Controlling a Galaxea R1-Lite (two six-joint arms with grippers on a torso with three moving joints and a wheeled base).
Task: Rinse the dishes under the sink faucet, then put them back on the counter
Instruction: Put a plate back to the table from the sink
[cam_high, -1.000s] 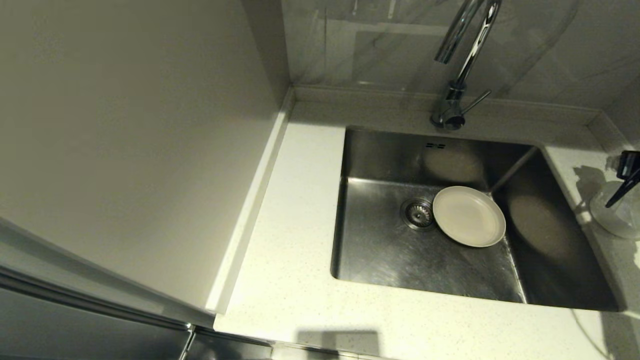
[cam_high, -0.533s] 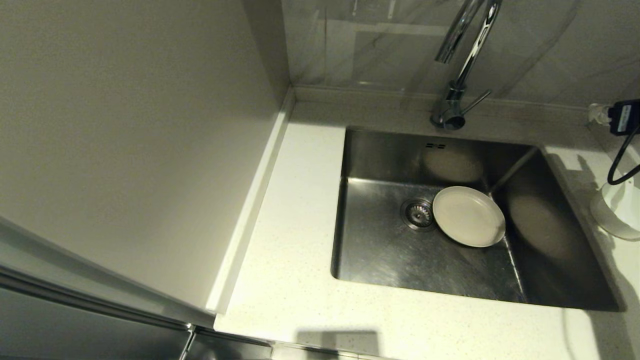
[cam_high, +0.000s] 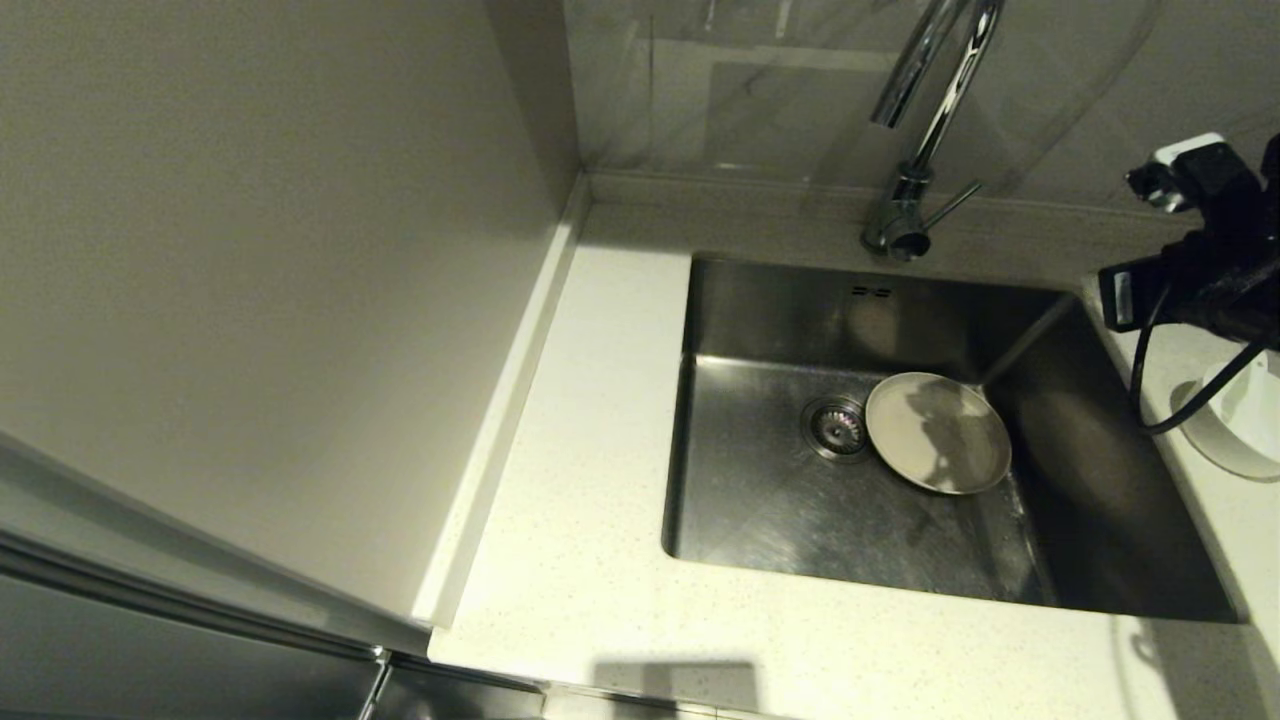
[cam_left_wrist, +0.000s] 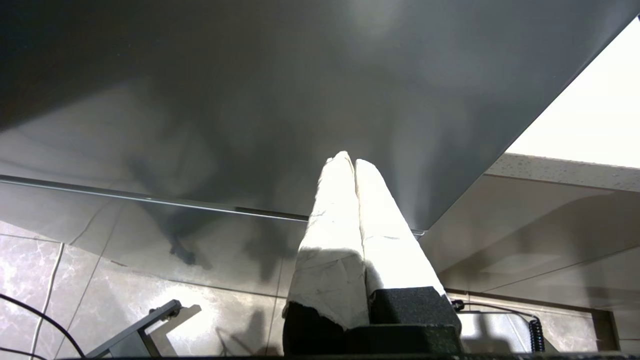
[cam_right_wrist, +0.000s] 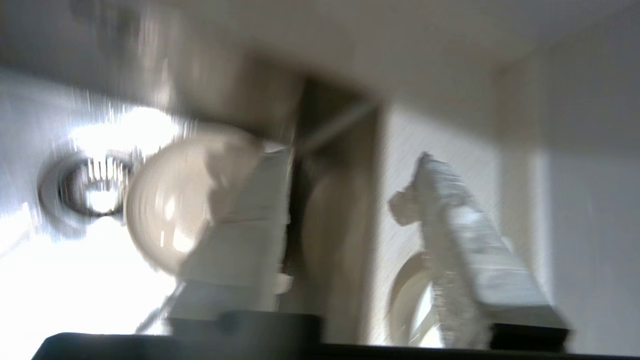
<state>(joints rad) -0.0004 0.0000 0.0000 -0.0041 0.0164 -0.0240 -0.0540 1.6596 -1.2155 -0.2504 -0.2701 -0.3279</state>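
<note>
The cream-white plate (cam_high: 938, 432) lies flat on the floor of the steel sink (cam_high: 780, 520), just right of the drain strainer (cam_high: 836, 427). The chrome faucet (cam_high: 925, 100) stands behind the basin with no water running. A white bowl (cam_high: 1240, 430) sits on the counter (cam_high: 600, 420) at the right edge. My right arm (cam_high: 1200, 250) hangs above the sink's right rim. In the right wrist view my right gripper (cam_right_wrist: 352, 155) is open and empty, with the plate (cam_right_wrist: 170, 210) and bowl (cam_right_wrist: 410, 300) beyond it. My left gripper (cam_left_wrist: 347, 160) is shut and parked below the counter. The spoon is out of view.
A tall plain panel (cam_high: 250, 250) walls off the counter's left side. A low raised edge (cam_high: 760, 190) and a tiled wall run along the back. A black cable (cam_high: 1150, 380) dangles from the right arm over the sink's right rim.
My right arm has come in from the right edge, rising and moving left above the sink's right rim. Its shadow now falls on the plate. The plate has not moved.
</note>
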